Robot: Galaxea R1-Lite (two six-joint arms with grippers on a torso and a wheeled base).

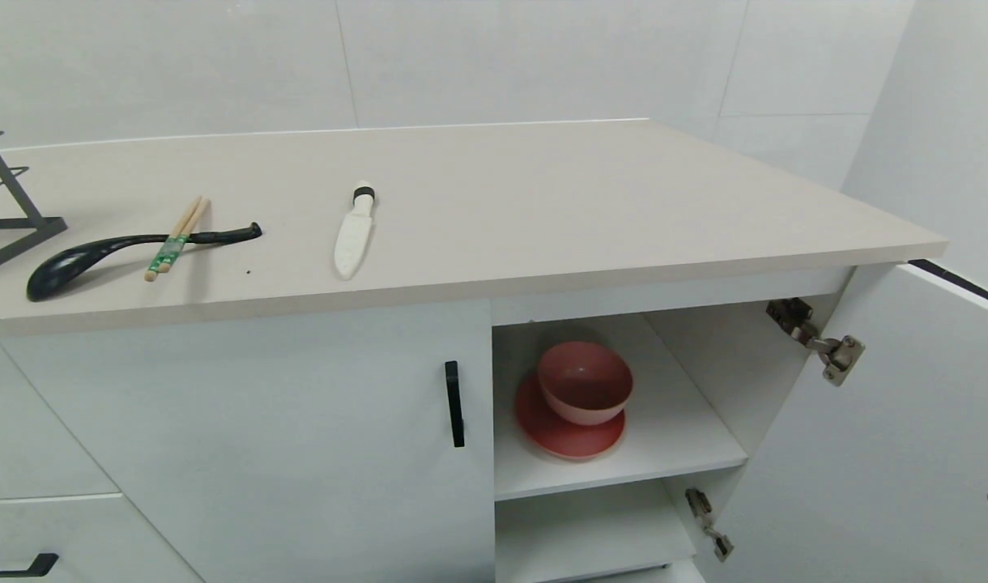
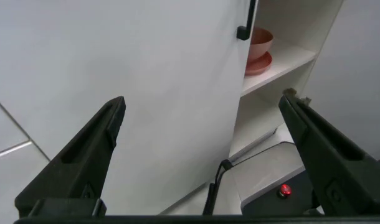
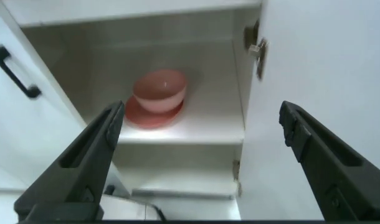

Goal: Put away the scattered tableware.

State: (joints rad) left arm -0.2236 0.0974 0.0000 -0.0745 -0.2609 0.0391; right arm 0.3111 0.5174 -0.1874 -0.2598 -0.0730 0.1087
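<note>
While our head view gives us the worktop (image 1: 542, 186), chopsticks (image 1: 176, 239) across the black ladle (image 1: 97, 255) near its front left edge, white knife (image 1: 355, 235) nearer mid-front, our wrist views add left gripper (image 2: 202, 102) and right gripper (image 3: 202, 109), both spread empty, before the bowl (image 3: 160, 90) on its plate (image 3: 146, 117) on the cabinet shelf (image 3: 209, 124)

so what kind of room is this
Probably a kitchen: a tiled wall behind a countertop carrying a ladle, chopsticks and a knife, with a red bowl on a plate in the open cabinet below.
</note>
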